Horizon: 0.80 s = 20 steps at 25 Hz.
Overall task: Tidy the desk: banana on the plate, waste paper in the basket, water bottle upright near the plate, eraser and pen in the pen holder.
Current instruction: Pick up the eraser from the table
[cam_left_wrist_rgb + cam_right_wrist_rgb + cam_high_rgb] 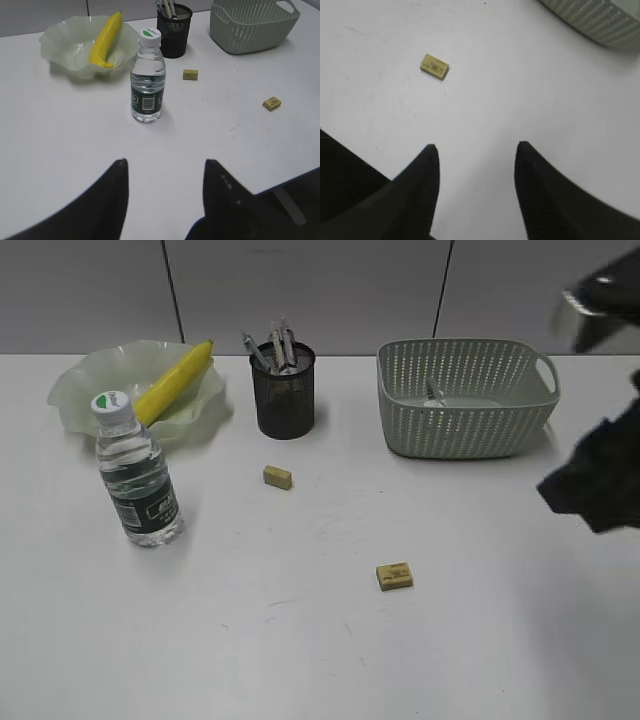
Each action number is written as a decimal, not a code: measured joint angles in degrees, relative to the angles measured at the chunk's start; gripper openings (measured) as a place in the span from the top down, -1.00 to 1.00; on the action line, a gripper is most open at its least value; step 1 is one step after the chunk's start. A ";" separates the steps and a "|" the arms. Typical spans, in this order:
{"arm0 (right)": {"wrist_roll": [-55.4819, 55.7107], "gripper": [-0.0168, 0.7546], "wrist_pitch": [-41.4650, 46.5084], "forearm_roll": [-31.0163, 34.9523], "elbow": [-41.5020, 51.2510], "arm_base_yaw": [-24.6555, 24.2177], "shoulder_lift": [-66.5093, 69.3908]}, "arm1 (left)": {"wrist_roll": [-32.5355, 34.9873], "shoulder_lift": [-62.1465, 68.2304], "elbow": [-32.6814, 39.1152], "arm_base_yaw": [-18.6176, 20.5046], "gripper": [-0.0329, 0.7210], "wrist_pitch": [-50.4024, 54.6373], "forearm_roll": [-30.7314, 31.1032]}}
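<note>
two tan erasers lie loose on the desk (300, 640), one (278, 477) just before the pen holder (286, 390), the other (394, 575) nearer the front, while the banana (175, 382) rests in the plate (80, 390), the water bottle (135, 470) stands upright nearby, and both the left gripper (165, 170) and right gripper (476, 155) hover spread apart, empty.

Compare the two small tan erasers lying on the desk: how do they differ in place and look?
The far eraser lies close in front of the pen holder; the near eraser lies out on the open desk, nearer the right gripper. The near eraser shows a printed mark on top; the far eraser looks plain and a little smaller in view. Both are tan blocks lying flat, outside the pen holder.
</note>
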 joint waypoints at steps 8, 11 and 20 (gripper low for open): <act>1.50 -0.31 7.52 4.25 -20.05 0.00 27.53 | 0.00 0.00 0.00 0.00 -0.04 0.00 0.00; 3.33 -0.34 12.52 4.25 -25.95 0.12 35.74 | 0.00 0.00 0.00 0.00 -0.04 0.00 0.00; 11.38 -0.58 14.36 4.25 -33.84 4.26 51.90 | 0.00 0.00 0.00 0.00 -0.04 0.00 0.00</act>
